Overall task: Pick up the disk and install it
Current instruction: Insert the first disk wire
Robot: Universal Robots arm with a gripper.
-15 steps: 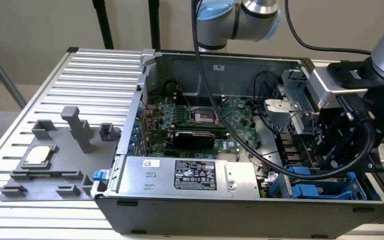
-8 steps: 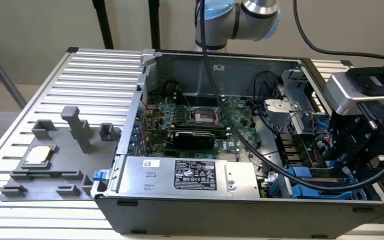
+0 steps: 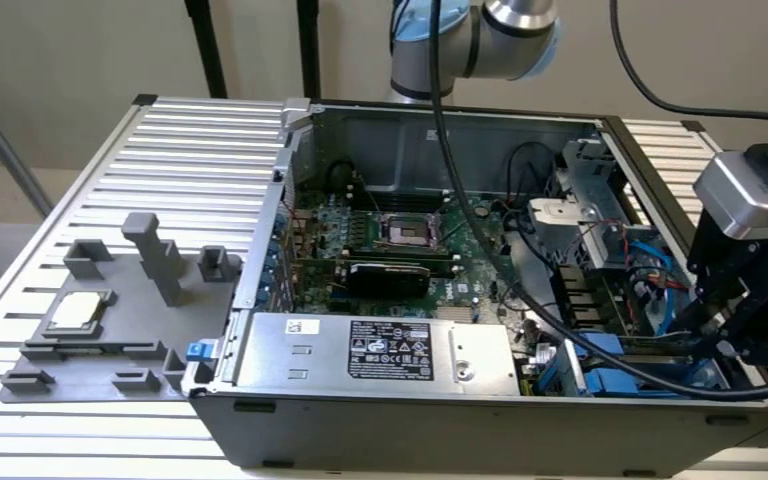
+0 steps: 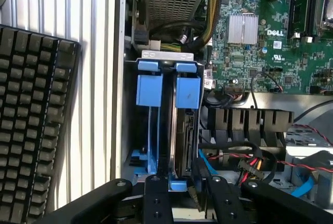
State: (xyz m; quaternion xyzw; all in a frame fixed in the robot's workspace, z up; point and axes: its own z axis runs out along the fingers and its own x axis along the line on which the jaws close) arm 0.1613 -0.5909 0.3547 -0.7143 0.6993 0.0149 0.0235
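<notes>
Disk (image 4: 186,141): stands on edge in drive bay at corner of PC case (image 3: 491,425), exterior view's right. Pincer (image 4: 184,195) part-closed on its end, pads on both faces. Advise: keep disk square to slot, press straight, no twist. Clearance: second blue carrier (image 4: 148,83) just beside; cables (image 4: 244,164) close on other side. Free room seems straight out of bay only.

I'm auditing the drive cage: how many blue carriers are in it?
2. One blue carrier sits nearest the case's side wall; the second blue carrier, with a drive in it, stands beside it, toward the motherboard. Others may be hidden.
</notes>
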